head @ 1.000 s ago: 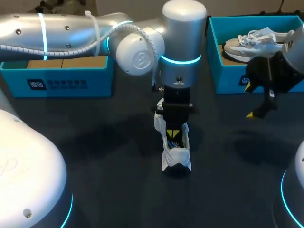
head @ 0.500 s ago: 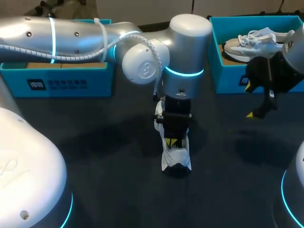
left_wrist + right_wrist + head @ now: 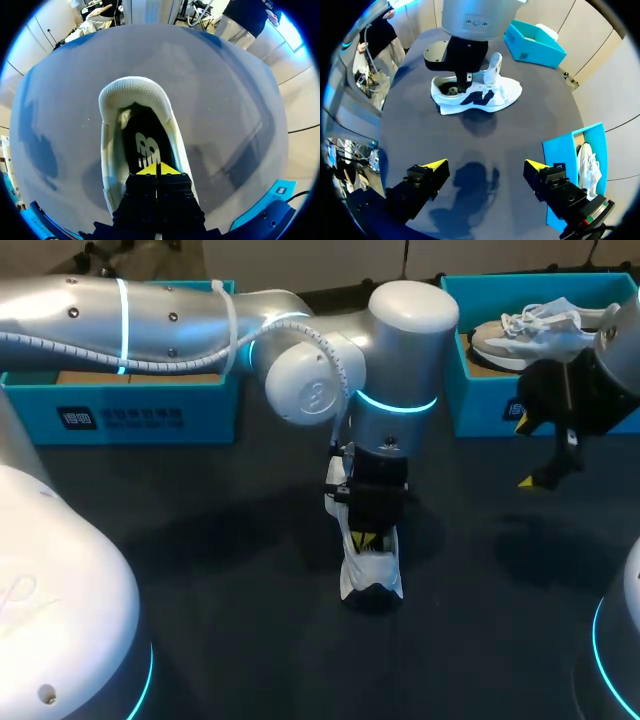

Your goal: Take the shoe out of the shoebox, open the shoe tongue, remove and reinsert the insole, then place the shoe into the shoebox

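Left arm (image 3: 180,325) shifted slightly right, left claw (image 3: 156,169) together inside shoe (image 3: 131,95), right claw (image 3: 485,165) apart

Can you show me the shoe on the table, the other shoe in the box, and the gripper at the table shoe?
Table shoe (image 3: 502,95): right wrist view, on its white side.
Boxed shoe (image 3: 520,335): head view, on its upper.
Left gripper (image 3: 156,169): left wrist view, where its yellow tips meet.

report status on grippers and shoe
Left gripper shut, tips inside the shoe. Shoe on its sole on the table. Right gripper open, clear of it.
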Controlling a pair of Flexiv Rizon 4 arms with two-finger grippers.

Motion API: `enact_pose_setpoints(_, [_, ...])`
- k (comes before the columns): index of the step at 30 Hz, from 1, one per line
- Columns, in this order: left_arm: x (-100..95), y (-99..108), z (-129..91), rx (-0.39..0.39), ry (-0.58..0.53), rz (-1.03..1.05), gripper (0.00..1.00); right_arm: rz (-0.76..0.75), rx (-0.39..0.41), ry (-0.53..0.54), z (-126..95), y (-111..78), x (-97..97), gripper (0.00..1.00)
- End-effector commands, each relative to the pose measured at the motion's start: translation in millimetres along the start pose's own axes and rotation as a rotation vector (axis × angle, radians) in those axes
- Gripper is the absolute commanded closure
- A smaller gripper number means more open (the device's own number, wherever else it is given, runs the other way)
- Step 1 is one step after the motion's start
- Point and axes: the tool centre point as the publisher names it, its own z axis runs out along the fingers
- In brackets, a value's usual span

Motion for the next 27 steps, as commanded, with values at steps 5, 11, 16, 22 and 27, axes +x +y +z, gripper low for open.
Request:
enact_pose_setpoints(5, [2.1, -3, 8, 0.007, 0.012, 0.006, 1.0, 0.0, 0.002, -0.001, 0, -0.1, 0.6, 0.0])
enact_pose_setpoints(11, [-4.5, -6, 25, 0.013, 0.017, 0.01, 1.0, 0.0, 0.002, -0.001, 0, -0.1, 0.6, 0.0])
enact_pose_setpoints(16, [-9.3, -6, 34, 0.0, -0.01, 0.004, 1.0, 0.0, 0.002, -0.001, 0, -0.1, 0.6, 0.0])
enact_pose_setpoints(22, [-12.9, -8, 34, -0.004, -0.055, -0.016, 1.0, 0.0, 0.002, -0.001, 0, -0.1, 0.6, 0.0])
enact_pose_setpoints(27, [-7.2, -16, 11, -0.035, -0.038, -0.046, 1.0, 0.0, 0.002, -0.001, 0, -0.1, 0.6, 0.0])
